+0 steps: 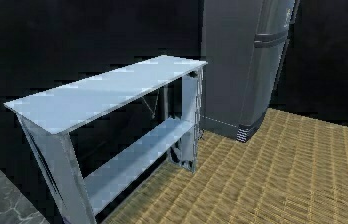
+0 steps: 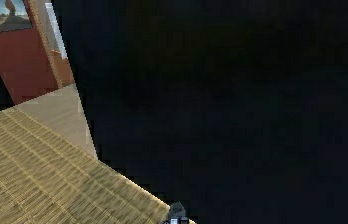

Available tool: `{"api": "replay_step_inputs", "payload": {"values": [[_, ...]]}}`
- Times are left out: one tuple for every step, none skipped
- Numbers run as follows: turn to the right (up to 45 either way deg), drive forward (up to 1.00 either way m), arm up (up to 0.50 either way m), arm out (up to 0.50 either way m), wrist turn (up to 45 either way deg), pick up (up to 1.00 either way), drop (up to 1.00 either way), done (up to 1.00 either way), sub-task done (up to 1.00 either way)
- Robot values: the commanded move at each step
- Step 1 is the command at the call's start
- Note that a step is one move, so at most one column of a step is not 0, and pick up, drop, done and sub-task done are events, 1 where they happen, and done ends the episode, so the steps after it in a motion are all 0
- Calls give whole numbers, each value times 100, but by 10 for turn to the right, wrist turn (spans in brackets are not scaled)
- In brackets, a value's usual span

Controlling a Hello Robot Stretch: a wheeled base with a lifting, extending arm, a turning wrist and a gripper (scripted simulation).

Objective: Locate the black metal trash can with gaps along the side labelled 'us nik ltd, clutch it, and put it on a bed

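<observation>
At the arm side view's bottom edge, just right of the middle, a small dark and white piece of my arm's end with the gripper pokes up. Its far end is too small to make out, so I cannot tell whether it holds anything. Behind it are a black wall and a strip of woven floor.
A pale blue-grey table with a lower shelf stands close at the forward view's left. A tall grey fridge rises behind it. Tan woven floor lies to the right. In the arm side view a black wall looms near, with a red-brown wall and a picture beyond at the upper left.
</observation>
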Motion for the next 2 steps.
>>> {"api": "replay_step_inputs", "payload": {"values": [[0, 0, 0, 0, 450, 0, 0, 0, 0], [0, 0, 0, 0, 450, 0, 0, 0, 0]]}}
